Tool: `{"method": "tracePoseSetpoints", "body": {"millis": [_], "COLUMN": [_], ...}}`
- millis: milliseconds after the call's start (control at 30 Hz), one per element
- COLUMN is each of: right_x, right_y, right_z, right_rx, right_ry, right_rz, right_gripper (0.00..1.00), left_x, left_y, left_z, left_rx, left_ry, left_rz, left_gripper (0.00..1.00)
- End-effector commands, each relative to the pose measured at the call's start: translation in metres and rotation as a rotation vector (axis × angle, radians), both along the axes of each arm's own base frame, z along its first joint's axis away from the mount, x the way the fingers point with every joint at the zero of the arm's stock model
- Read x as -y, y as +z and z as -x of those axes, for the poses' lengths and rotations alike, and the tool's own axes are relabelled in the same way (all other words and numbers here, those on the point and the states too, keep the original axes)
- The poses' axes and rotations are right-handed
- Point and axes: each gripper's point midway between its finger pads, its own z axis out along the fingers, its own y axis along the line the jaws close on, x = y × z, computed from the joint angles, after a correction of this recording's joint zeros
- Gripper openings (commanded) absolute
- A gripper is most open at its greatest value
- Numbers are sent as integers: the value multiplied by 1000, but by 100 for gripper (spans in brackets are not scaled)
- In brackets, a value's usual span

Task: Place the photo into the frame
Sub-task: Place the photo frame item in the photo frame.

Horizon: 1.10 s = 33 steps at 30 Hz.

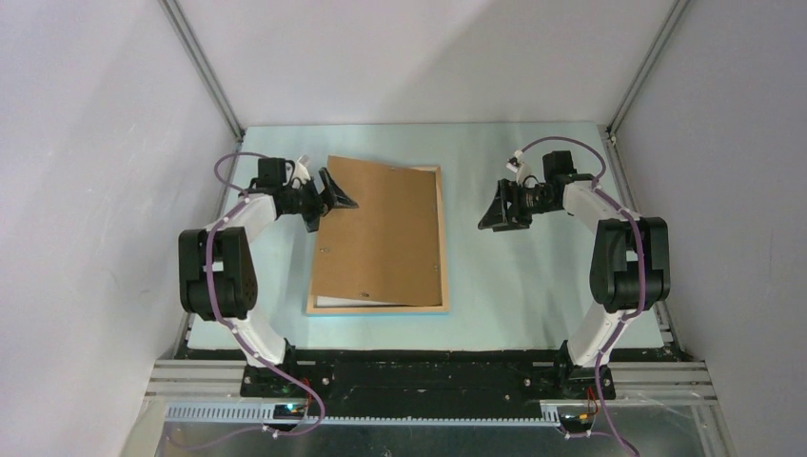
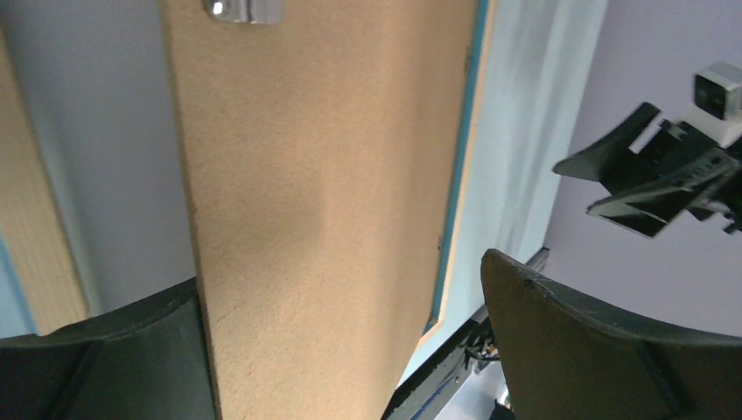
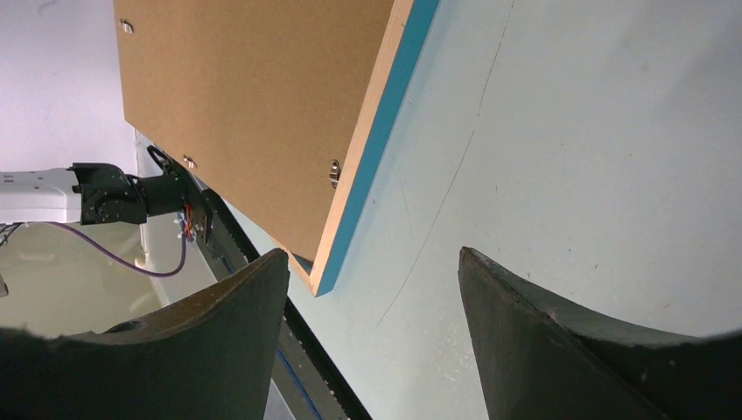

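The frame [image 1: 442, 238] lies flat at mid table, pale wood side up, with its blue edge showing along the near side. The brown backing board [image 1: 381, 233] rests askew on it. A thin white strip [image 1: 343, 301] shows under the board's near edge; the photo's printed side is hidden. My left gripper [image 1: 328, 205] is open at the board's far left corner, and the board [image 2: 324, 175] runs between its wide-apart fingers [image 2: 560, 341]. My right gripper [image 1: 492, 217] is open and empty, right of the frame, over bare table. The right wrist view shows the frame's blue edge [image 3: 385, 149].
The pale blue table [image 1: 533, 286] is boxed in by grey walls on the left, back and right. A black rail [image 1: 419, 367] runs along the near edge by the arm bases. Small metal clips [image 3: 333, 171] sit near the brown board's edges.
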Motion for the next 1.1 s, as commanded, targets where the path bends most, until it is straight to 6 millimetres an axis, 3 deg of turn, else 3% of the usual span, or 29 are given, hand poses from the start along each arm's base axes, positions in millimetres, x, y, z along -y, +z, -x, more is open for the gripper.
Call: {"method": "tracePoseSetpoints", "body": {"millis": [0, 533, 700, 900, 1067], "right_x": [1, 0, 1, 3, 3], "right_y": [-2, -5, -4, -2, -3], "right_z": [0, 0, 0, 0, 0], "right_rx": [6, -1, 0, 1, -1], "right_ry": [11, 10, 9, 4, 6], "right_rz": [-3, -3, -4, -7, -7], "right_gripper": [75, 75, 75, 75, 75], "left_x": [-10, -12, 7, 0, -18], "left_y": [3, 0, 1, -4, -5], "left_z": [-8, -1, 2, 2, 0], "left_rx": [38, 33, 40, 30, 37], "left_ry": [-2, -38, -102, -89, -47], "left_rz": [-106, -209, -223, -298, -414], "left_gripper": [100, 100, 100, 100, 100]}}
